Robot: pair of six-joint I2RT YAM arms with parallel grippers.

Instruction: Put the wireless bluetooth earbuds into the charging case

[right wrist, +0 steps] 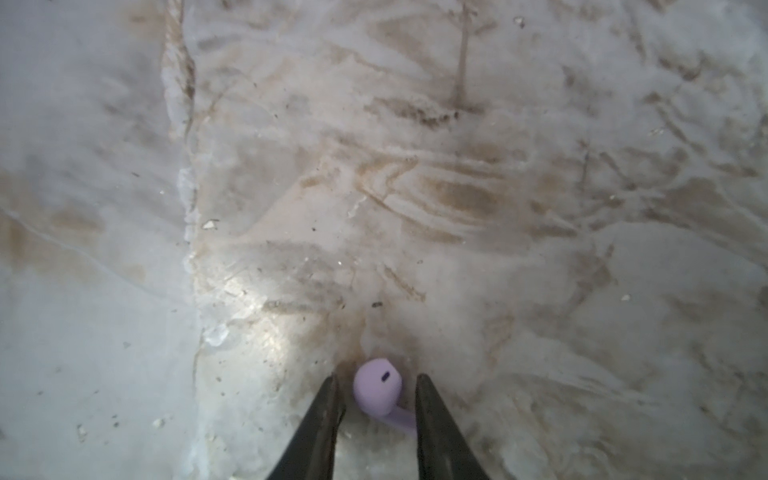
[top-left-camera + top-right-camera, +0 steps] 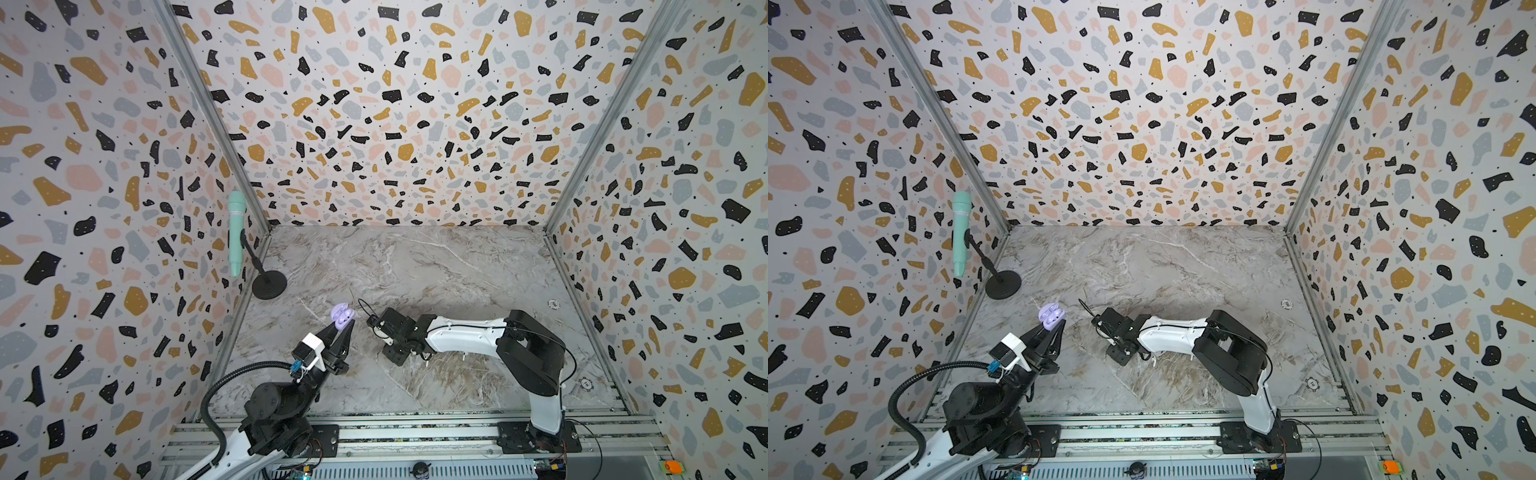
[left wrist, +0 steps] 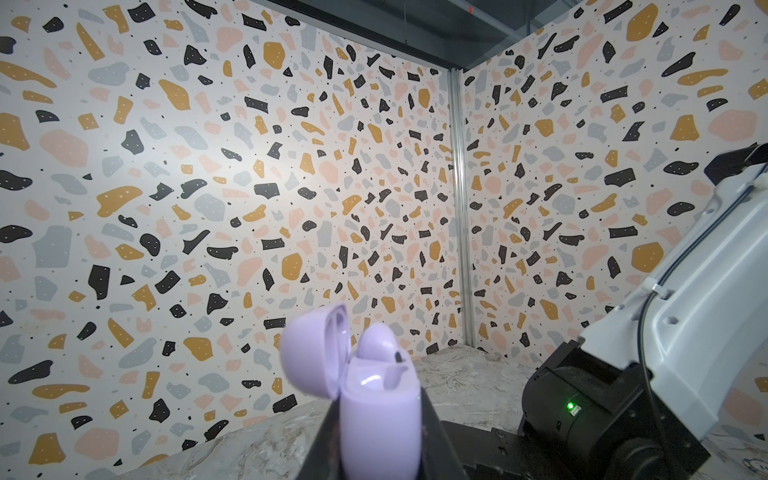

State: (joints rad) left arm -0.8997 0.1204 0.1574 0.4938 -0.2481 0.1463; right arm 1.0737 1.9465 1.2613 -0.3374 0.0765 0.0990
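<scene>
- Our right gripper (image 1: pixel 377 377) points down at the marble table (image 1: pixel 457 208) with its jaws apart, straddling the loose earbud (image 1: pixel 377 390); this lavender bud lies on its side, its stem seemingly against one finger while a gap shows at the other; closing off-centre like this could spin the bud or squirt it out sideways
- The bud looks smooth and rounded; a pinch on the bulb instead of the stem may slip during the lift, and we would then see it drop and roll off across the marble
- Our left gripper (image 2: pixel 341 328) is clamped on the lavender charging case (image 3: pixel 380 415), held above the table with its lid (image 3: pixel 311 353) open and a seated earbud (image 3: pixel 376 343) in place; pushing the second bud in hard could twist the case in that grip or knock the lid shut
- We judge the free socket to lie right beside the seated bud; a stem turned the wrong way would jam on the rim or dislodge its neighbour
- Both top views show the arms near each other; the approach narrows that margin, so a knock is possible
</scene>
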